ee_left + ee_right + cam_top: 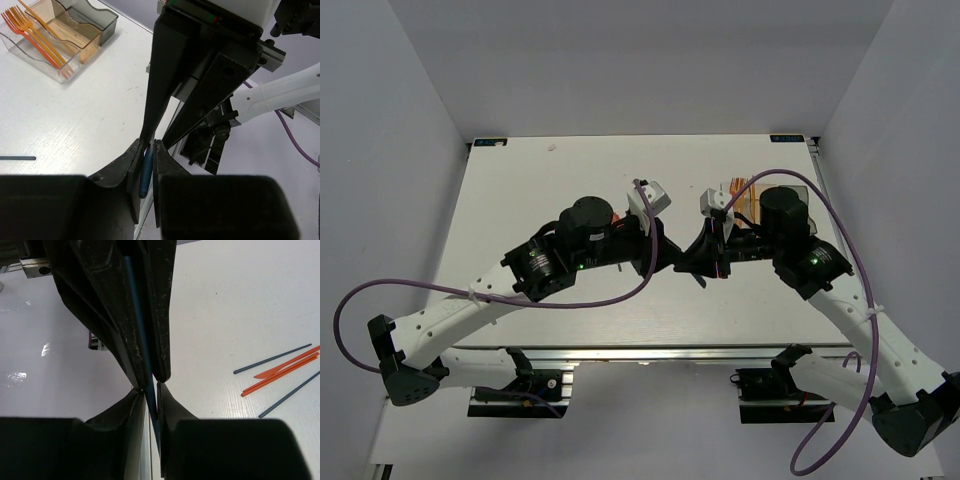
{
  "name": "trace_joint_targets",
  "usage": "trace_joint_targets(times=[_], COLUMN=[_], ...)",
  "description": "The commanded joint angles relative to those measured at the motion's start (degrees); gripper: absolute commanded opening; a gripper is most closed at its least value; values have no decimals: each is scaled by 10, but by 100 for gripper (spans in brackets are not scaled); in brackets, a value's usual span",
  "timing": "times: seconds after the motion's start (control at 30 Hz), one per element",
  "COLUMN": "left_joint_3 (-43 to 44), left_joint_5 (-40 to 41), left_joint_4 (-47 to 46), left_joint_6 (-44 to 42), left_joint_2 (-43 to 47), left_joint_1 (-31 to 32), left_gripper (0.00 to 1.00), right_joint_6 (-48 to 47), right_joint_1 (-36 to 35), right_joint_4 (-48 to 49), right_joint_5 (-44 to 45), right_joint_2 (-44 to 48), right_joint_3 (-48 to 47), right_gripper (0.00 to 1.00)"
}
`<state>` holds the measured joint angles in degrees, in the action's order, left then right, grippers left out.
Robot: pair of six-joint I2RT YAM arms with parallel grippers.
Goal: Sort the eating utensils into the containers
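Observation:
My two grippers meet tip to tip over the middle of the table [520, 200]. The left gripper [149, 143] is shut on the rounded handle of a dark blue utensil [145, 172]. The right gripper [150, 388] is shut on the same dark blue utensil [139, 325], which runs up between the left gripper's fingers [161, 315]. The three joined containers [65, 52] stand at the far right, and the clear one holds several orange forks [35, 34]. In the top view the containers [748, 192] are partly hidden by the right arm.
Loose utensils lie on the table: two dark blue sticks [272, 359] [290, 394], an orange knife [286, 366] and an orange stick [277, 378]. Another dark blue stick [17, 158] shows in the left wrist view. The table's near edge rail [650, 352] lies closer to me than the grippers.

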<state>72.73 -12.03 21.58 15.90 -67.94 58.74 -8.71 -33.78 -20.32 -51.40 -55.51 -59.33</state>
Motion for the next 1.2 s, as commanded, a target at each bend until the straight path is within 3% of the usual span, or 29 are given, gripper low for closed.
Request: trace_joint_targets(times=[0.0, 0.07, 0.1, 0.13, 0.17, 0.2, 0.23, 0.27, 0.37, 0.4, 0.5, 0.63, 0.83, 1.0, 1.17], left_joint_3=[-4, -3, -1, 4, 7, 13, 21, 43, 89, 123, 146, 91, -31, -139, -195], left_joint_5=[-22, -13, -5, 9, 54, 94, 149, 255, 455, 566, 703, 695, 667, 666, 651], left_joint_4=[-15, -14, -11, -10, -9, -5, 0, 8, 82, 140, 227, 245, 264, 252, 206], left_joint_6=[-3, -3, -2, 1, 9, 18, 28, 53, 142, 162, 216, 188, 144, 129, 114], left_joint_2=[18, 15, 14, 15, 17, 18, 21, 24, 25, 26, 46, 99, 157, 200, 253], left_joint_1=[4, 4, 4, 4, 4, 4, 4, 4, 4, 4, 4, 4, 4, 4, 4], left_gripper=[0, 0, 3, 14, 28, 82, 98, 98, 98, 98, 98, 98, 98, 98, 98], right_joint_6=[16, 23, 36, 41, 46, 50, 57, 61, 82, 84, 130, 139, 103, 91, 91], right_joint_1=[1, 0, 1, 1, 1, 1, 1, 6, 41, 52, 111, 193, 267, 310, 324], right_joint_4=[50, 62, 69, 86, 91, 92, 92, 88, 58, 46, 3, -11, 17, 44, 113], right_joint_5=[-5, -4, 3, 21, 38, 58, 114, 145, 243, 264, 370, 551, 665, 642, 609], right_joint_2=[8, 11, 14, 16, 16, 16, 14, 9, -29, -62, -130, -211, -350, -433, -461], right_joint_3=[3, 6, 8, 18, 21, 25, 32, 33, 22, 13, -31, -97, -220, -264, -234], right_gripper=[17, 0, 0, 0, 0, 0, 0, 0, 0, 0, 0, 0, 0, 0, 0])
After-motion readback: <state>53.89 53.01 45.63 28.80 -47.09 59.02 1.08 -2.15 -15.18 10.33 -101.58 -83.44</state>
